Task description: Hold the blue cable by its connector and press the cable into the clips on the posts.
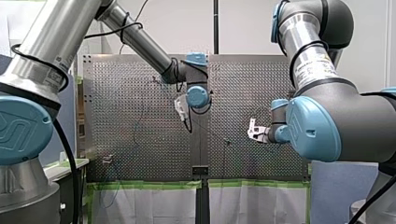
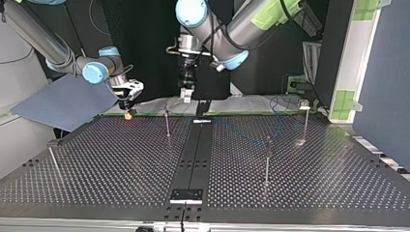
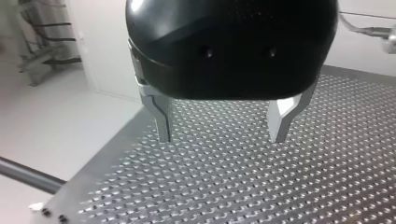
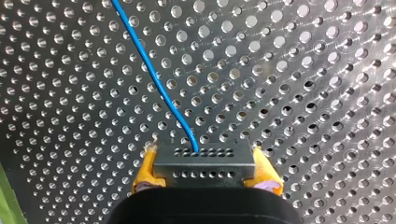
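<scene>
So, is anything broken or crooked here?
Nothing stands out. The thin blue cable curves smoothly out of the dark grey rectangular connector, which sits straight between the yellow-padded fingers of my right gripper. My left gripper has its metal fingers open, holding nothing.

In the front view the bench (image 1: 252, 84) is lit evenly, and sheen is thrown off the silver arm tubes. In the top view the backdrop behind the arms is left dark, and a reddish glow is cast on the far bench under my right pincer (image 2: 128, 115). A pale highlight is reflected on the black housing of my left pincer (image 3: 221, 137), and the room beyond the bench is overexposed. Glare is ringed around the holes beside the shaded connector (image 4: 205, 161).
</scene>
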You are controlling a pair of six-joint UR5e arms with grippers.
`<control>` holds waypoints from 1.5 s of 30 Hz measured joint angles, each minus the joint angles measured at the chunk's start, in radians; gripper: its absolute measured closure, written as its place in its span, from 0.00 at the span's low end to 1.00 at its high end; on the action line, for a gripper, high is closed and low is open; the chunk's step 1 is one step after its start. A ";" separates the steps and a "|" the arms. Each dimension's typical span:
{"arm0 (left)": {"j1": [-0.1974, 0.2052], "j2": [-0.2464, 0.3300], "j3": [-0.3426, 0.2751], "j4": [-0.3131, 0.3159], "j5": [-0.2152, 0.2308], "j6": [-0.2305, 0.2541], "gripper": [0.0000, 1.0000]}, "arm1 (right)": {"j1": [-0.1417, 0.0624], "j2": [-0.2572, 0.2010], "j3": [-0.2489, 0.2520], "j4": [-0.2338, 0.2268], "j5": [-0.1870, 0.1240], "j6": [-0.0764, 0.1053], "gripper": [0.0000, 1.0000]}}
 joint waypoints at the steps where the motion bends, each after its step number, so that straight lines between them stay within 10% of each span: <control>1: 0.002 0.009 -0.009 0.003 0.003 -0.002 0.00 | 0.000 0.000 0.000 0.001 0.000 0.000 1.00; 26: 0.025 0.209 -0.247 0.175 0.004 -0.002 0.00 | -0.031 -0.142 -0.009 0.130 0.036 -0.025 1.00; 45: 0.004 0.037 -0.443 0.370 -0.003 0.000 0.00 | -0.048 -0.291 -0.002 0.170 0.035 -0.026 1.00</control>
